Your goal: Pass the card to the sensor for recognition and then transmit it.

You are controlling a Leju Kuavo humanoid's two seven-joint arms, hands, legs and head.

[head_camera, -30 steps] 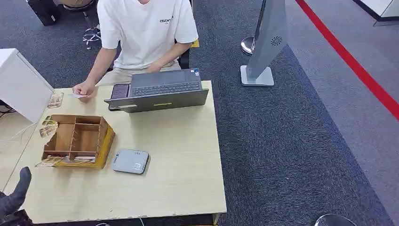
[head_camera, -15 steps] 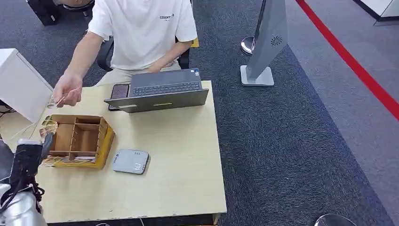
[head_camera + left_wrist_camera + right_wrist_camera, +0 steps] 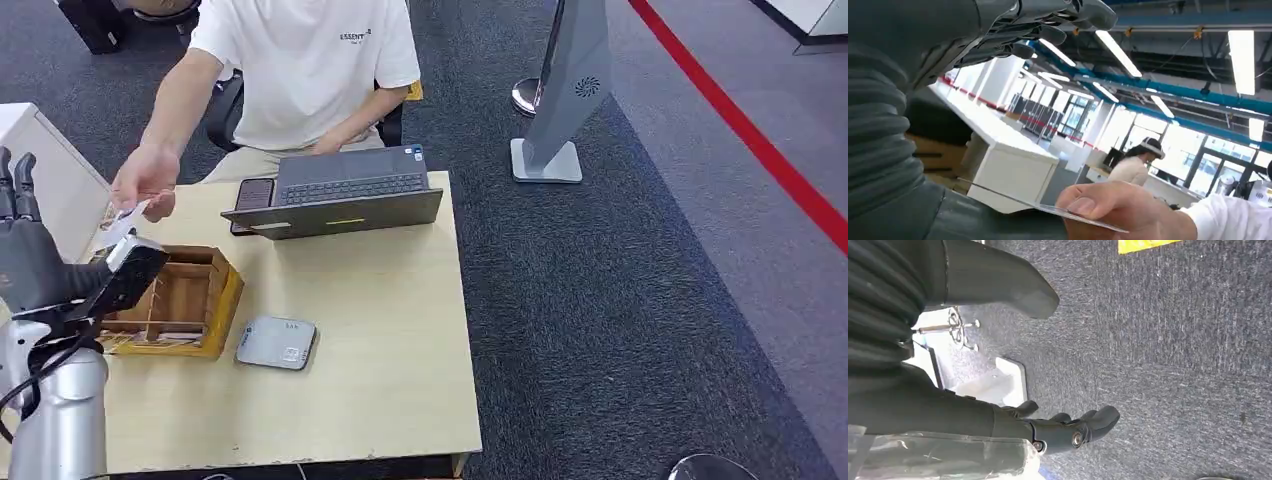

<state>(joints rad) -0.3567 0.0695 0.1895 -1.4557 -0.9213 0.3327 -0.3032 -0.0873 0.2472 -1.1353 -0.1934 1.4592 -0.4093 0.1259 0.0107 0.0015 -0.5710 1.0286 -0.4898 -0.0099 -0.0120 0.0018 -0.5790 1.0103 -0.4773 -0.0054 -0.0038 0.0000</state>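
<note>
A dark grey carpet with a red stripe (image 3: 740, 125) crossing it lies around a light wooden surface (image 3: 380, 330), and behind that surface a person in a white T-shirt (image 3: 305, 65) sits at an open grey laptop (image 3: 340, 195) with a dark phone (image 3: 254, 193) just beside it. On the near left part of the surface stands a wooden organiser box (image 3: 185, 295) with several compartments, and just to its right lies the flat grey sensor (image 3: 277, 342), apart from the box and with nothing on it. A white cabinet (image 3: 45, 180) stands at the left edge, and a tall grey stand (image 3: 570, 85) rises from the carpet beyond the surface's far right corner. The person's hand (image 3: 147, 180) reaches out over the far left corner of the surface and pinches the card (image 3: 120, 225), a thin pale piece that tilts down toward the robot. The left hand (image 3: 45, 265) is raised above the left end of the box, its fingers upright and spread and its thumb reaching toward the card; in the left wrist view the card (image 3: 1048, 210) appears clear, lying edge-on just above the thumb with the person's hand (image 3: 1118, 212) gripping its far end, and whether the thumb touches it I cannot tell, so the hand stands wide and holds nothing. The right hand (image 3: 1068, 430) hangs over the carpet with its fingers loosely apart and nothing in it.
</note>
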